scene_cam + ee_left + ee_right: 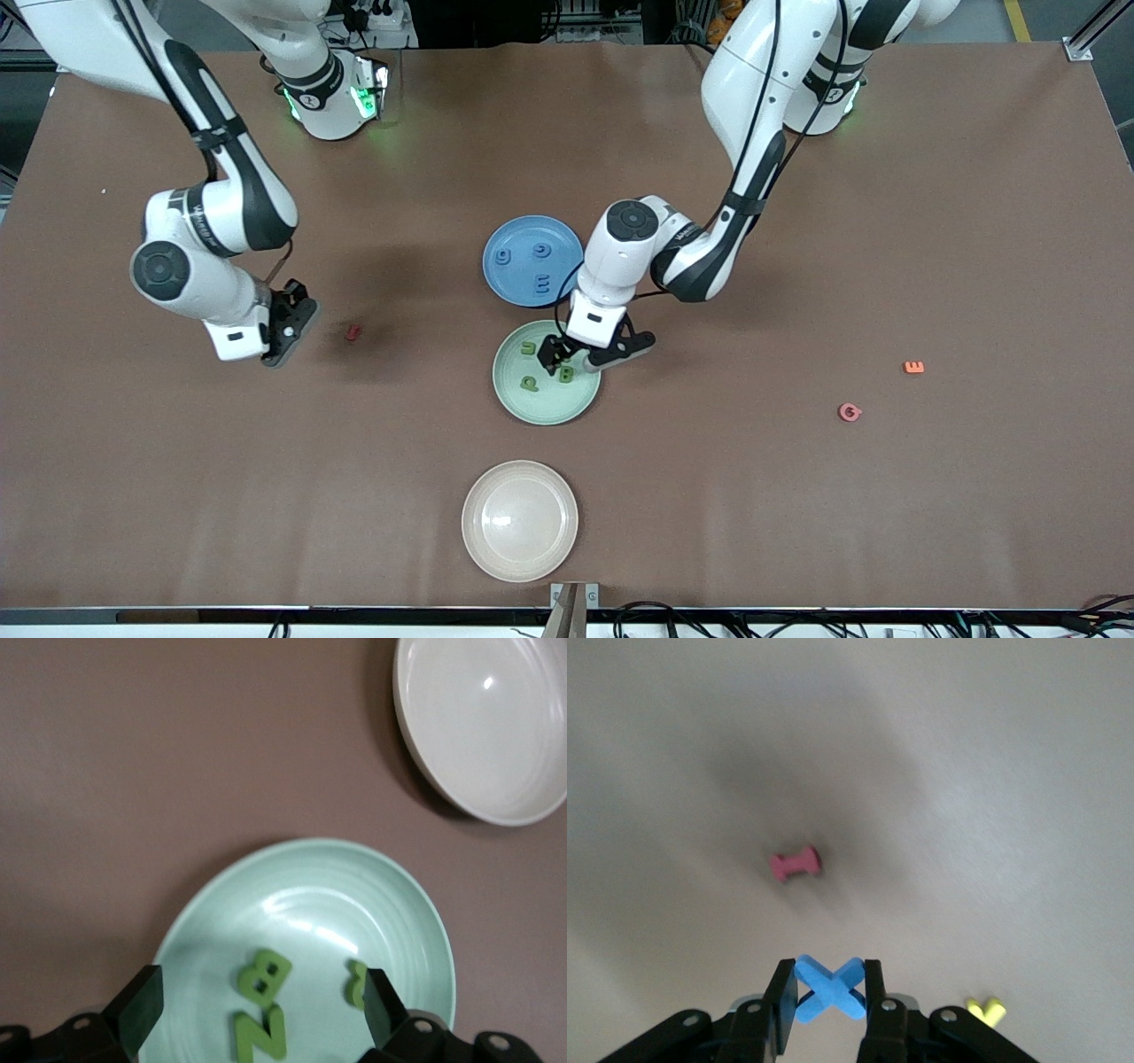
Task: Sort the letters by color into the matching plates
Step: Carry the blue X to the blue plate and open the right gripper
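Three plates lay in a line down the middle of the worktop (797, 496): a blue plate (509, 275) farthest from the front camera, a green plate (540, 403) next, and a cream plate (520, 521) nearest. The left pincer (261, 1010) hung low over the green plate with its fingers spread wide and nothing between them; green letters, among them a B (262, 975) and a Z (261, 1035), lay on the plate beneath it. The blue plate carried three blue letters, including an E (543, 284). The right pincer (830, 992), over bare worktop toward the right arm's end, was clamped on a blue X (829, 987). A dark red letter (353, 333) lay near it, and a yellow letter (986, 1011) showed in the right wrist view. An orange E (913, 367) and a pink G (850, 412) lay toward the left arm's end.
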Controlling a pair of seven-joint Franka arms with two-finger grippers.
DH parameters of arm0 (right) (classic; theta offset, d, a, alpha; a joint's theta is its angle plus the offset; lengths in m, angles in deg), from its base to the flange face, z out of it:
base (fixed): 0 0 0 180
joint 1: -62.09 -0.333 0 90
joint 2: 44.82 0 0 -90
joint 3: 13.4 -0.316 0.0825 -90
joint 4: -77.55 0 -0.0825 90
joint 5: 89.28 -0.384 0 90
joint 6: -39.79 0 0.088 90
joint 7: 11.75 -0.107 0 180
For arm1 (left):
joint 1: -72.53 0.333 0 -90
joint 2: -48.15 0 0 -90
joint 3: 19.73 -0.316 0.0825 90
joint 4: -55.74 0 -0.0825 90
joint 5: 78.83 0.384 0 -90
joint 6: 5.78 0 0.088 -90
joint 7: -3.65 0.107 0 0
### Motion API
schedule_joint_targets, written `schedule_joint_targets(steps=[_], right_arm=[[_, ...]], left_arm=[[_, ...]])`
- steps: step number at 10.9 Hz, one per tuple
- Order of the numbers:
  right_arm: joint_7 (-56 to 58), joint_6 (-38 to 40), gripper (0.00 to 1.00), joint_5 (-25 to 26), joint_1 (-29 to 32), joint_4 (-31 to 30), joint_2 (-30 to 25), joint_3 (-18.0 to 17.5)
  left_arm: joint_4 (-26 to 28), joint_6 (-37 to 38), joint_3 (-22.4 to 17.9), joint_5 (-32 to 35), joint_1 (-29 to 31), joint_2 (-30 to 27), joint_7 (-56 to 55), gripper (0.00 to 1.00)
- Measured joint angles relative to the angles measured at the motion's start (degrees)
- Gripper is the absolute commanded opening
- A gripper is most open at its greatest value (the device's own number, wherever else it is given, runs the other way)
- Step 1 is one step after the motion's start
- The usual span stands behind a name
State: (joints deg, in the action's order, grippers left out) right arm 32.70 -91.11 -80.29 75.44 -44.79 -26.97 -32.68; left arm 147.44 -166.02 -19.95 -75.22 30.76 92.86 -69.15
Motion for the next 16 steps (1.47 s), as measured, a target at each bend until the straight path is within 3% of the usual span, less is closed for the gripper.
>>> schedule_joint_targets(steps=[2, 4, 6, 9, 13, 16], right_arm=[[-8.9, 0.7, 0.0, -0.1, -1.3, 0.0, -0.1, -3.5], [-20.1, 1.9, 0.0, -0.2, -1.4, -0.1, -0.2, -9.0], [-29.8, 2.2, 0.0, -0.2, -3.7, -0.2, -0.2, -12.2], [-40.0, 2.2, 0.0, -1.0, -8.7, -0.5, -0.1, -13.0], [-52.6, 2.0, 0.0, -4.2, -17.1, -0.5, 0.0, -13.2], [-64.5, 0.3, 0.0, -4.5, -22.4, 0.3, 1.9, -13.1]], left_arm=[[0.0, 1.1, -2.7, 0.1, 0.6, 0.0, 2.2, 1.0], [-0.3, 7.2, -3.6, 0.2, 3.0, -1.1, 8.5, 1.0], [-0.6, 15.5, -3.3, 0.2, 7.5, -4.0, 16.8, 1.0], [0.1, 18.6, -1.6, 0.1, 12.9, -5.1, 25.2, 1.0], [1.5, 18.8, -1.3, 0.1, 14.7, -0.8, 32.1, 1.0], [1.2, 25.4, -1.1, -0.1, 20.1, 0.0, 42.1, 1.0]])
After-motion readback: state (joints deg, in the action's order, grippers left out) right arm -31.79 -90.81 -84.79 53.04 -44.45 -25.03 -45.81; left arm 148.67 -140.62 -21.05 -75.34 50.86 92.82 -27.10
